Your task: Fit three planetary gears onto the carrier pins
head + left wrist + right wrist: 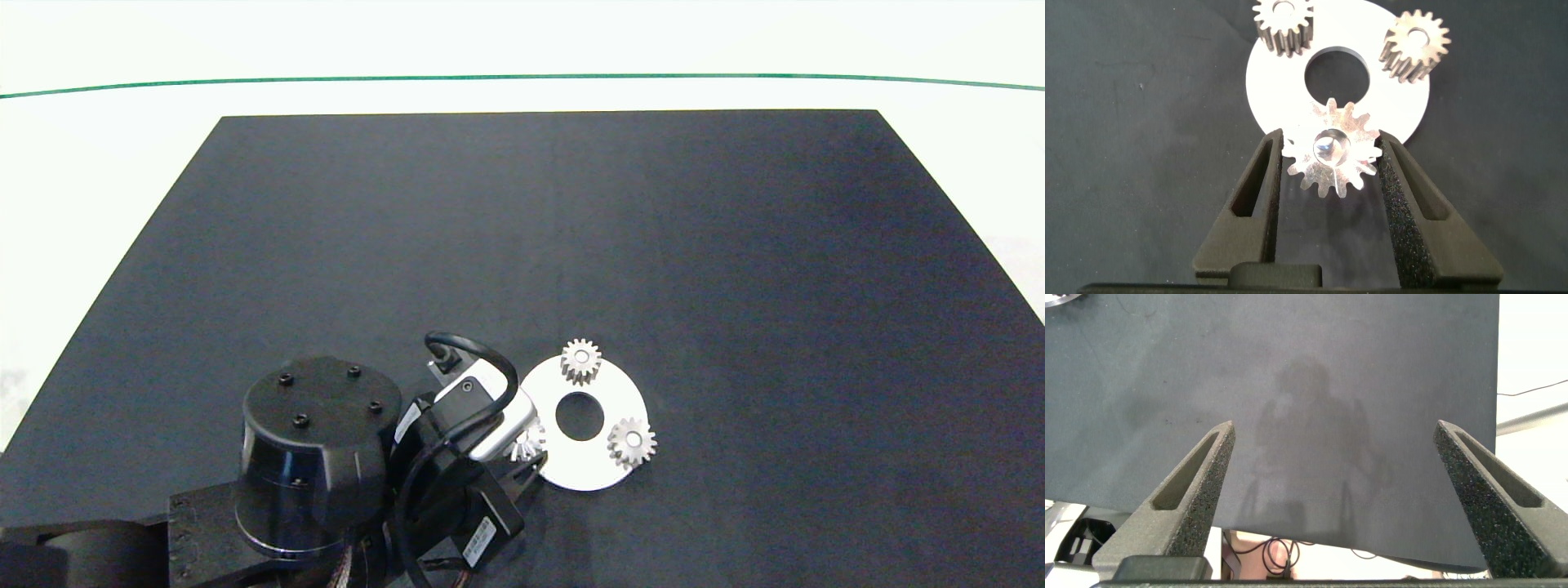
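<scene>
On the white disc [592,469], which lies flat on the dark bench [735,286], two of the planetary gears are already seated: one [580,360] at the disc's far rim and one [631,442] at its rim on the side away from the left arm. The third gear [1331,157] is held above the rim nearest that arm, with the shiny end of a carrier pin [1327,148] showing in its bore, so it looks to be above the pin, not yet on it. The left pincer [1328,151] straddles this gear, a finger on either side of the toothed rim and touching it; it seems to be lightly pinching the gear rather than spread clear. I would judge these gears stiff, hard and heavy for their small bulk, with slick metal faces and pointed teeth, not fragile; the foam-faced fingers [1404,204] should bite best across the toothed rim on opposite sides, leaving the bore free. The right pincer [1331,498] hangs spread wide over bare bench, well apart from the disc.
</scene>
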### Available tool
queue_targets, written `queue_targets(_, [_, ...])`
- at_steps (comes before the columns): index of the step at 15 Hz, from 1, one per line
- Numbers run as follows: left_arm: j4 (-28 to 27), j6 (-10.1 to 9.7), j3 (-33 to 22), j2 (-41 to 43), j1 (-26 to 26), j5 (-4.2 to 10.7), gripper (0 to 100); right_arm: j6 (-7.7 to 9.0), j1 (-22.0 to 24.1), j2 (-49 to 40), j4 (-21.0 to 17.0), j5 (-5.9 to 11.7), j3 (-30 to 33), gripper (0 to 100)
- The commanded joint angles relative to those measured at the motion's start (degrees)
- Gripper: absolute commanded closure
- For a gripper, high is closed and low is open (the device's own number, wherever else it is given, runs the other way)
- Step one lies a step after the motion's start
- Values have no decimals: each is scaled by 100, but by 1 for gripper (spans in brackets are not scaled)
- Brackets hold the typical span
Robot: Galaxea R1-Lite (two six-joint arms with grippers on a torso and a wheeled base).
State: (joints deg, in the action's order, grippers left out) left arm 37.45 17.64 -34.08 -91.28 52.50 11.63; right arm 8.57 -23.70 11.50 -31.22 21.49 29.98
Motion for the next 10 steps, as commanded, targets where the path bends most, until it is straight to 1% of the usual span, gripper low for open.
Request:
queue_targets(1, [34, 11, -46, -162, -3, 15, 87, 13, -3, -7, -24, 13, 17, 0])
queue_targets(7, [360, 20, -72, -434, -12, 24, 87, 4, -12, -51, -42, 13, 8, 0])
queue_targets(10, [368, 47, -72, -469, -12, 24, 87, 4, -21, -51, -42, 13, 8, 0])
